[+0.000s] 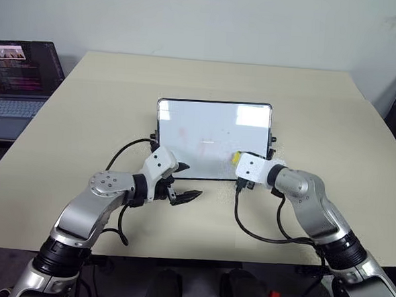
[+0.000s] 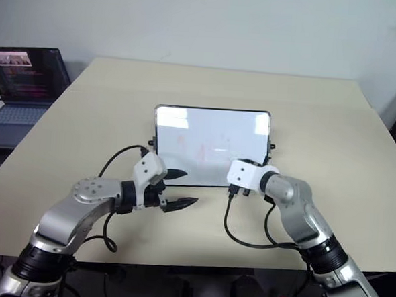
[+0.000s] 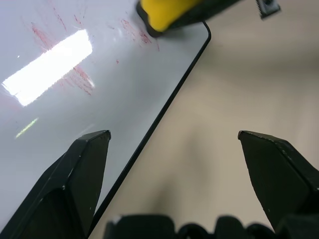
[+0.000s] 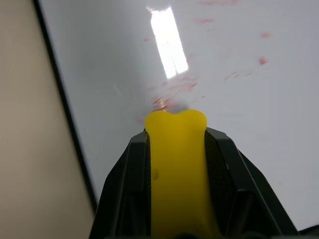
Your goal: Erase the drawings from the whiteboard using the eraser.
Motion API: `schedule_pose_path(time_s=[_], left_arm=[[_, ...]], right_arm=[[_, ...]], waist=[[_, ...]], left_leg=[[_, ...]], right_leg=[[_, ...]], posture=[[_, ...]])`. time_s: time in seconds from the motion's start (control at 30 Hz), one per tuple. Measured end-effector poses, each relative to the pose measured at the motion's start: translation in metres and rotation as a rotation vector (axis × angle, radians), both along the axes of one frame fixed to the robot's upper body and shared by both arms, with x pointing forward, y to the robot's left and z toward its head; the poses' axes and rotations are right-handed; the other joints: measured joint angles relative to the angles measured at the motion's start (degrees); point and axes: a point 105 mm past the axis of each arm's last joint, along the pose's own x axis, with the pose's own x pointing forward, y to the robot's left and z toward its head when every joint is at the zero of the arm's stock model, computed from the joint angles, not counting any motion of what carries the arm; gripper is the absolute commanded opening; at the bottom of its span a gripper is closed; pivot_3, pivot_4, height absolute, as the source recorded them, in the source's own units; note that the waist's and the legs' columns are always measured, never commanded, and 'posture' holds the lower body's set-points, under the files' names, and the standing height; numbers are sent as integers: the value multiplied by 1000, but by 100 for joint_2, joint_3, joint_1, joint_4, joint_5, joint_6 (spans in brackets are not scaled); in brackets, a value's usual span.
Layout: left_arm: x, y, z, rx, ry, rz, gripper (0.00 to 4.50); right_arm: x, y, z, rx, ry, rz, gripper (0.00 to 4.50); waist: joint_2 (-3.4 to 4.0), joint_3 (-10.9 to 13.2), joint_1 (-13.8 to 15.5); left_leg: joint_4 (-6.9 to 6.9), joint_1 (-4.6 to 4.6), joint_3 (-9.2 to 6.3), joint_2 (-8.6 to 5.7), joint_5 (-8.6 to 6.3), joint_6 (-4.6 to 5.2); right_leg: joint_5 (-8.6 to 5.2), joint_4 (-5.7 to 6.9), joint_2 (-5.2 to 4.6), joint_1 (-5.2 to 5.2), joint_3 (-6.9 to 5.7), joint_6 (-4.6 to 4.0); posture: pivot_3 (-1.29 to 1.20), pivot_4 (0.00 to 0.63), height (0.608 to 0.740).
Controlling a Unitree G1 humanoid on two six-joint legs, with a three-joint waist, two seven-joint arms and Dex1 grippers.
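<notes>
The whiteboard [image 1: 213, 126] lies in the middle of the table, its glossy face carrying the drawings [image 4: 175, 85], now faint red smears and specks. My right gripper [image 4: 175, 130] is shut on the yellow eraser [image 4: 177, 169]. It holds the eraser's [image 1: 238, 157] tip on the board close to the near right corner. My left gripper [image 1: 188, 183] stands open just off the board's near left edge. One of its fingers [image 3: 82, 169] is over the white surface and the other is over the table, with nothing between them.
A lit laptop [image 1: 21, 77] sits off the table's far left. Black cables [image 1: 253, 234] loop on the beige table [image 1: 333, 130] in front of the board, beside both wrists.
</notes>
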Motion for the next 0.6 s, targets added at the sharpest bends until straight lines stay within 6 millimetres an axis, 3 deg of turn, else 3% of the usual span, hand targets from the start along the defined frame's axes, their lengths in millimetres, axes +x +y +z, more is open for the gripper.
schedule_pose_path(time_s=[0.2,0.3,0.43,0.6], left_arm=[[0,-2,0,-3,1,-10,4500],[0,-3,1,-5,0,-17,4500],[2,-9,9,-17,-27,-37,4500],[5,-19,21,-35,-69,-65,4500]], right_arm=[[-2,0,1,12,9,-11,1143],[-5,-1,3,184,90,-77,1143],[-12,-21,14,345,162,-170,1143],[-26,-49,29,421,169,-239,1143]], waist=[[0,0,-4],[1,1,2],[5,7,18],[6,8,30]], left_leg=[[0,1,0,0,0,0],[-1,-9,-3,2,0,0],[-1,-31,-7,-5,-1,-1],[-3,-41,-8,-12,-6,-4]], right_leg=[[0,0,2,1,0,0],[0,-1,1,-4,-1,0],[-1,-8,1,-15,-7,2],[-7,-18,1,-16,-8,12]], posture=[[0,150,740],[0,150,740],[0,150,740],[0,150,740]])
